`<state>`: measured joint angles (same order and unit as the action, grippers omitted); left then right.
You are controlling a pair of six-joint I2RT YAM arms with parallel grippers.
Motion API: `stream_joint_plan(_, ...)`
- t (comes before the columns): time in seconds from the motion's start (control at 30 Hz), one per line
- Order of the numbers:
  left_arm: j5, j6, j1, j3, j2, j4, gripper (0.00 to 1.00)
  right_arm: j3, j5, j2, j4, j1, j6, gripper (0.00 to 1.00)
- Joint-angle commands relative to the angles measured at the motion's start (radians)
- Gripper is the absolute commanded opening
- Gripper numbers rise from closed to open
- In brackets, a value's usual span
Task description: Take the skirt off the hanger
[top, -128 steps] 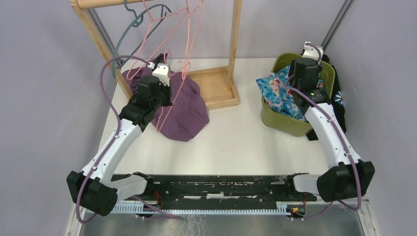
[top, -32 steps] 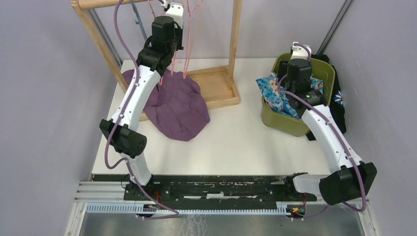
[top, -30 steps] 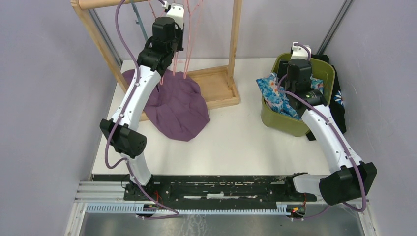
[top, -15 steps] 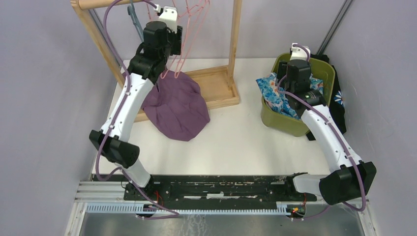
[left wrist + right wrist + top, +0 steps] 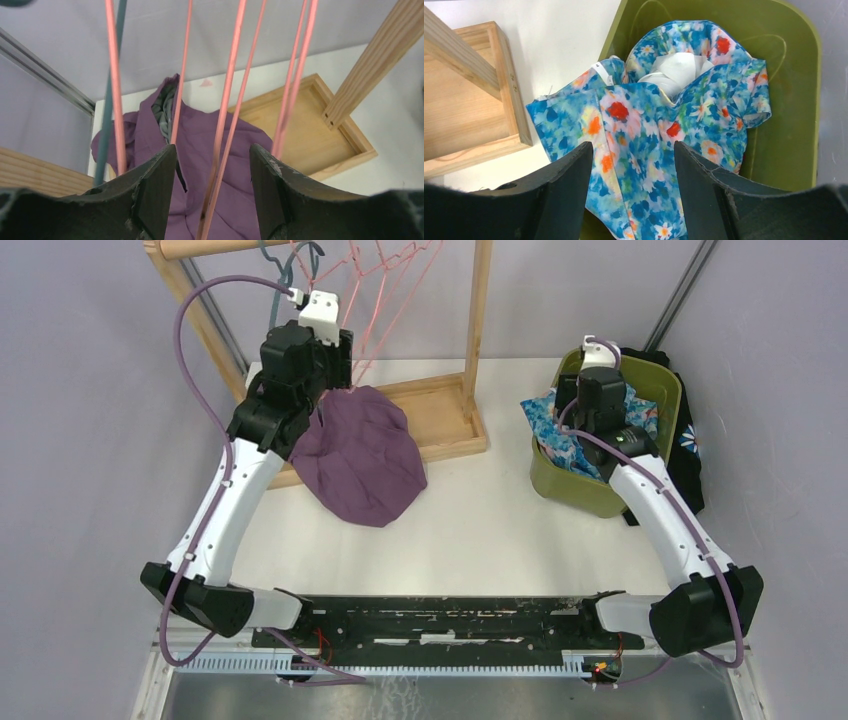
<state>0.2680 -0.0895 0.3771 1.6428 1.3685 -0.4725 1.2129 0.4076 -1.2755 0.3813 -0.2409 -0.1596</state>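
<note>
left gripper (image 5: pixel 212 165) hangs open and empty astride pink wire hangers (image 5: pixel 114 75) at upper left, while the limp purple fabric skirt (image 5: pixel 365 455) likely wants pinching at a bunched fold.

The pincer (image 5: pixel 212 150) is held apart, and pink hanger wires (image 5: pixel 227 115) are seen passing through its gap. Beyond it, the purple skirt (image 5: pixel 195 135) is crumpled on the surface (image 5: pixel 390 115). A teal wire (image 5: pixel 107 125) is seen to its left and a wooden base (image 5: pixel 310 125) to its right.
</note>
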Motion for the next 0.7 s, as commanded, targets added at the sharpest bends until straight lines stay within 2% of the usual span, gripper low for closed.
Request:
stream_joint_plan(0.0, -0.055, 0.066, -0.003, -0.046, -0.056, 0.031, 0.63, -0.007, -0.033, 0.000, -0.021, -0.018, 0.000, 0.67)
stream_joint_plan(0.23, -0.102, 0.080, -0.003, -0.113, -0.129, 0.011, 0.63, -0.002, -0.057, -0.043, -0.003, -0.106, 0.010, 0.66)
stream_joint_plan(0.67, -0.064, 0.102, -0.003, -0.304, -0.276, -0.022, 0.62, 0.017, -0.090, -0.122, 0.016, -0.316, 0.068, 0.66)
